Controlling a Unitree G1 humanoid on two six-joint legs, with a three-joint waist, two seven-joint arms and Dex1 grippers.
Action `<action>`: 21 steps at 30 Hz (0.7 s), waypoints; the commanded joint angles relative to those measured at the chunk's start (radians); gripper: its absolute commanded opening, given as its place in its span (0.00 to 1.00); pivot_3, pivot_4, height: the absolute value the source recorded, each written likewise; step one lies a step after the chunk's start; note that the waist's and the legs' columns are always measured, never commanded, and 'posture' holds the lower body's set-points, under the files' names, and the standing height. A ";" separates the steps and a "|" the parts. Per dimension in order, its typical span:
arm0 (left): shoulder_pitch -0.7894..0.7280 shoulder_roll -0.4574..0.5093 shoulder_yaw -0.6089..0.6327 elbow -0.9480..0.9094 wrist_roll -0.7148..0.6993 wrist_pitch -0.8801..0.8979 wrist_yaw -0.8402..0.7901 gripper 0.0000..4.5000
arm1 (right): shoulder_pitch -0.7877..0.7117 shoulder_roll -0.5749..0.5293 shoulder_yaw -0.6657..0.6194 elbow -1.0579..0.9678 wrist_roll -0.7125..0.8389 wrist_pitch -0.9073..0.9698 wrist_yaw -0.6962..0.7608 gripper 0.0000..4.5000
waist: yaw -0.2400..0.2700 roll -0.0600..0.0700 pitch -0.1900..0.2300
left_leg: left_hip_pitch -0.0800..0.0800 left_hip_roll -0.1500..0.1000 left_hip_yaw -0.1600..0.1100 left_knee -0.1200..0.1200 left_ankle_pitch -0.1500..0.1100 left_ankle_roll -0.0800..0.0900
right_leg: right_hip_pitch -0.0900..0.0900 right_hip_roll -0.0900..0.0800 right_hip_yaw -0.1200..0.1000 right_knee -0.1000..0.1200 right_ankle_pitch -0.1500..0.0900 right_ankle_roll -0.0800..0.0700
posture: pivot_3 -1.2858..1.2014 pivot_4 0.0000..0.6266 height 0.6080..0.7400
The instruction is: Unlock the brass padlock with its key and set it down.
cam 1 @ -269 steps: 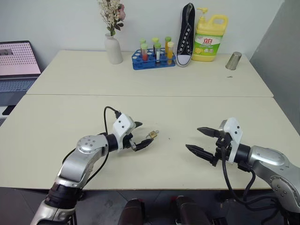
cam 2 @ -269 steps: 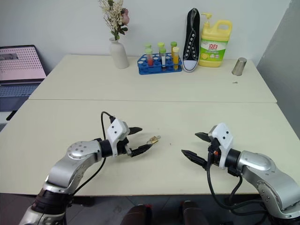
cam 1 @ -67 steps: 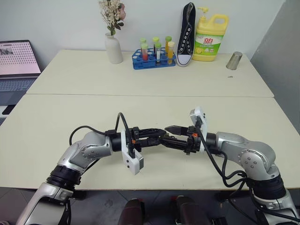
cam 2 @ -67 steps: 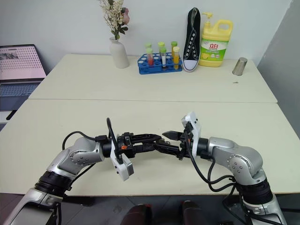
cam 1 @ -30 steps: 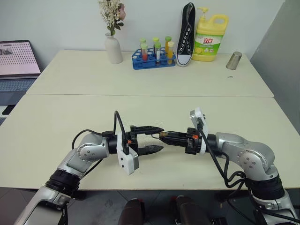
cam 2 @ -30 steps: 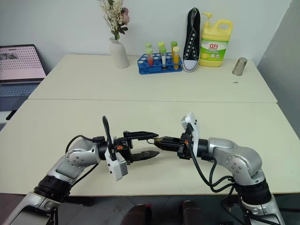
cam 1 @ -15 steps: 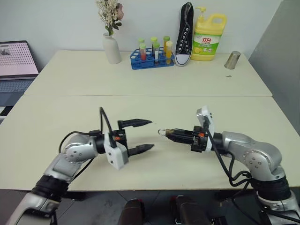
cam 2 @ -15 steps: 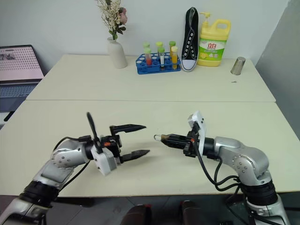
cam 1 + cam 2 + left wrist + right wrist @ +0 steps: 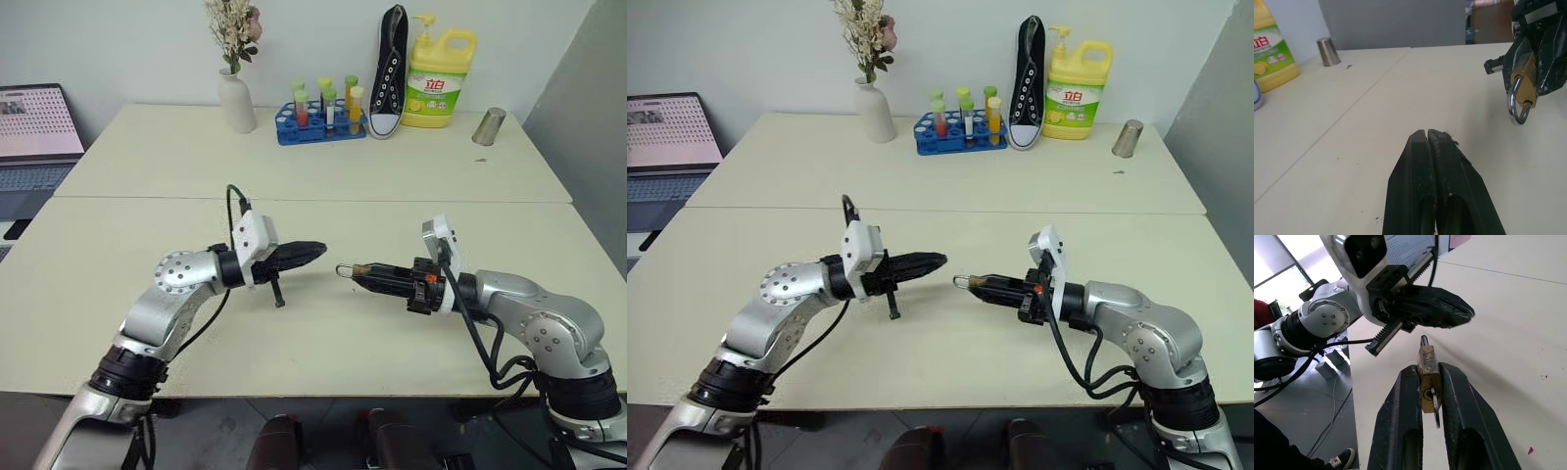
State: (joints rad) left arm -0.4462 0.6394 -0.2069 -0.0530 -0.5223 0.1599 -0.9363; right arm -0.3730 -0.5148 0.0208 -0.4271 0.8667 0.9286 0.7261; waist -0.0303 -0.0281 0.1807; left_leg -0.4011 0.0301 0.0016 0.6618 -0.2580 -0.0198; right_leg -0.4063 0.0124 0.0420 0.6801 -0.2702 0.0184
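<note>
The brass padlock (image 9: 1428,378) is sitting clamped between the right gripper's (image 9: 364,274) fingers above the table (image 9: 323,333), shackle toward the left gripper (image 9: 315,251), which is clenched on nothing. Its key (image 9: 1435,404) is hanging half-hidden. Beyond: test-tube rack (image 9: 320,125), shoe (image 9: 388,70).

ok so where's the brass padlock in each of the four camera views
Left eye view: the brass padlock is at the tip of the right end effector, centre of the picture.
Right eye view: the same spot, just right of centre.
Left wrist view: upper right, shackle hanging down.
Right wrist view: centre, pinched between the two black fingers.
Shared landmark: the shut left end effector, pointing at the padlock.
</note>
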 commanded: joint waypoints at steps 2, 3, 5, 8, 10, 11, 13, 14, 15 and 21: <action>-0.014 -0.022 0.019 -0.077 -0.038 0.091 -0.051 0.00 | -0.008 -0.005 -0.024 -0.048 0.027 -0.009 -0.003 0.04 | -0.001 0.000 0.000 | 0.000 0.000 0.000 0.000 0.000 0.000 | 0.000 0.000 0.000 0.000 0.000 0.000 | 0.52 0.24 1.00; -0.010 -0.023 0.020 -0.087 -0.039 0.107 -0.061 0.00 | -0.007 -0.004 -0.025 -0.049 0.028 -0.009 -0.006 0.04 | -0.001 0.000 0.000 | 0.000 0.000 0.000 0.000 0.000 0.000 | 0.000 0.000 0.000 0.000 0.000 0.000 | 0.52 0.24 1.00; -0.003 -0.025 0.025 -0.100 -0.040 0.130 -0.077 0.00 | -0.005 -0.003 -0.026 -0.051 0.029 -0.010 -0.010 0.04 | -0.001 0.000 0.000 | 0.000 0.000 0.000 0.000 0.000 0.000 | 0.000 0.000 0.001 0.000 0.000 0.000 | 0.52 0.24 1.00; 0.002 -0.032 0.035 -0.116 -0.042 0.157 -0.087 0.00 | -0.004 -0.004 -0.025 -0.054 0.033 -0.011 -0.014 0.04 | -0.001 0.000 0.000 | 0.000 0.000 0.000 0.000 0.000 0.000 | 0.000 0.000 0.001 0.000 0.000 0.000 | 0.52 0.24 1.00; 0.003 -0.041 0.042 -0.127 -0.047 0.173 -0.089 0.00 | -0.002 -0.004 -0.025 -0.055 0.034 -0.011 -0.017 0.04 | -0.001 0.000 0.000 | 0.000 0.000 0.000 0.000 0.000 0.000 | 0.000 0.000 0.001 0.000 0.000 0.000 | 0.52 0.24 1.00; 0.004 -0.045 0.046 -0.133 -0.049 0.181 -0.089 0.00 | -0.001 -0.003 -0.024 -0.055 0.034 -0.011 -0.019 0.04 | 0.000 0.000 0.000 | 0.000 0.000 0.000 0.000 0.000 0.000 | 0.000 0.000 0.001 0.000 0.000 0.000 | 0.52 0.24 1.00; 0.005 -0.052 0.051 -0.142 -0.048 0.194 -0.089 0.00 | 0.000 -0.004 -0.023 -0.055 0.033 -0.013 -0.018 0.04 | 0.000 0.000 0.000 | 0.000 0.000 0.000 0.000 0.000 0.000 | 0.000 0.000 0.001 0.000 0.000 0.000 | 0.52 0.24 1.00; 0.006 -0.053 0.053 -0.148 -0.050 0.201 -0.090 0.00 | 0.000 -0.004 -0.023 -0.053 0.033 -0.013 -0.019 0.04 | 0.000 0.000 0.000 | 0.000 0.000 0.000 0.000 0.000 0.000 | 0.000 0.000 0.001 0.000 0.000 0.000 | 0.52 0.24 1.00; 0.009 -0.053 0.056 -0.158 -0.057 0.214 -0.092 0.00 | 0.000 -0.005 -0.023 -0.051 0.031 -0.014 -0.018 0.04 | 0.000 0.000 0.000 | 0.000 0.000 0.000 0.000 0.000 0.000 | 0.000 0.000 0.001 0.000 0.000 0.000 | 0.52 0.24 1.00; 0.027 -0.043 0.067 -0.218 -0.085 0.280 -0.111 0.00 | -0.001 -0.012 -0.019 -0.039 0.018 -0.019 -0.014 0.04 | 0.000 0.000 0.000 | 0.000 0.000 0.000 0.000 0.000 0.000 | 0.000 0.000 0.001 0.000 0.000 0.000 | 0.52 0.24 1.00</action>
State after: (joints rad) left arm -0.4204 0.5906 -0.1642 -0.2217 -0.5812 0.4292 -1.0373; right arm -0.3692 -0.5167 0.0207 -0.4382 0.8790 0.9279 0.7070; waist -0.0304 -0.0282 0.1808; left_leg -0.4012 0.0301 0.0016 0.6619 -0.2580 -0.0198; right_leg -0.4063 0.0124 0.0429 0.6800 -0.2703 0.0184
